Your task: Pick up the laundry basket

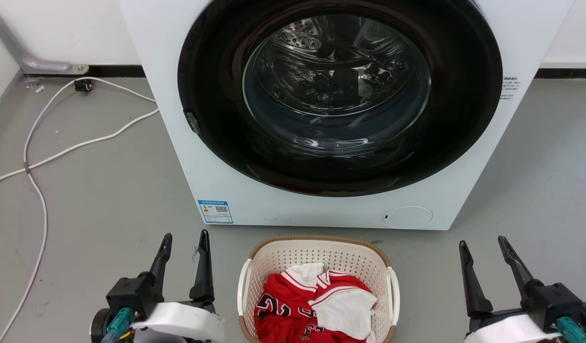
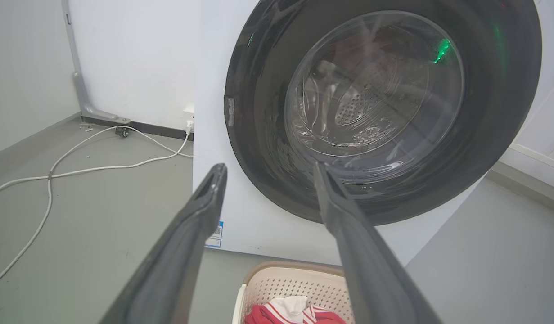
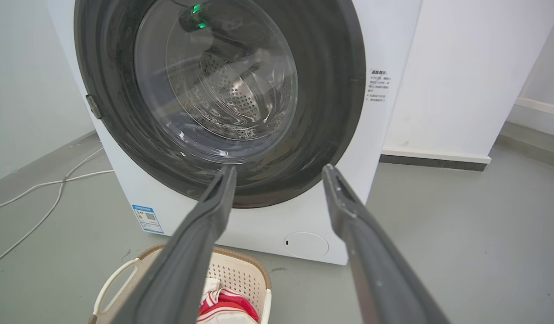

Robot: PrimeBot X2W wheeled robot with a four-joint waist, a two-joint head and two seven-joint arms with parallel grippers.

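Sitting before the washing machine [image 1: 273, 205] in head view, laundry basket [image 1: 297, 255] holding red jersey [image 1: 283, 295] lies between left gripper [image 1: 186, 234] and right gripper [image 1: 482, 241], both spread wide; left wrist view, basket [image 2: 295, 281] under parted left gripper [image 2: 270, 165]; right wrist view, basket [image 3: 234, 272] lower left.

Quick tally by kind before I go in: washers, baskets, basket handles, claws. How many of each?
washer: 1
laundry basket: 1
white basket handles: 2
claws: 2, the left claw and the right claw, both open and clear of the basket
Total: 6
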